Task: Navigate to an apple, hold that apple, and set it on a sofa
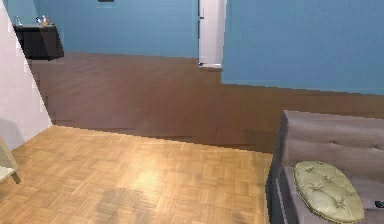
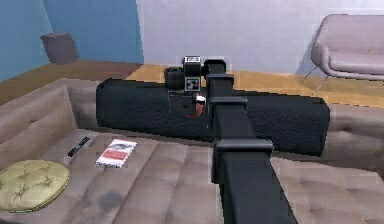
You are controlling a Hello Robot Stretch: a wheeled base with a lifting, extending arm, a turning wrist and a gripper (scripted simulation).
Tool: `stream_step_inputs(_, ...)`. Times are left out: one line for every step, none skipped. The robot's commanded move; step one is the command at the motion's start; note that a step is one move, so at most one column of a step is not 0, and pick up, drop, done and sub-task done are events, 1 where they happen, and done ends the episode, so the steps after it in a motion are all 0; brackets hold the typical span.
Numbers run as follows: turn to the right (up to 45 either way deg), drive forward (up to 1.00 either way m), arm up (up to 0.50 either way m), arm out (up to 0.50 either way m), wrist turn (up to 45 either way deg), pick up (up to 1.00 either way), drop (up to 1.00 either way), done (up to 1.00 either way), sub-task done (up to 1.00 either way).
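Observation:
A grey-brown sofa (image 2: pixel 150 185) with a long black back cushion (image 2: pixel 130 105) spreads across the arm side view. My arm's dark bar (image 2: pixel 240 165) rises from the bottom edge over the seat. My gripper (image 2: pixel 178 80) sits at the bar's far end, against the top of the black back cushion and just below the white marker squares (image 2: pixel 193 62). I cannot tell whether it holds anything. The same sofa's end (image 1: pixel 330 135) shows at the forward view's lower right.
On the seat lie a pale green round cushion (image 2: pixel 30 185) (image 1: pixel 328 190), a small booklet (image 2: pixel 117 152) and a dark remote (image 2: pixel 78 146). Behind the sofa stand a light armchair (image 2: pixel 350 45) and a grey bin (image 2: pixel 60 47). Ahead are open wood floor (image 1: pixel 140 95), blue walls, a white doorway (image 1: pixel 210 35) and a dark cabinet (image 1: pixel 38 42).

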Motion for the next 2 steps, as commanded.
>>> stream_step_inputs(0.0,0.0,0.0,0.0,3.0,0.0,0.0,0.0,0.0)
stream_step_inputs(0.0,0.0,-0.3,0.0,0.0,0.0,0.0,0.0,0.0)
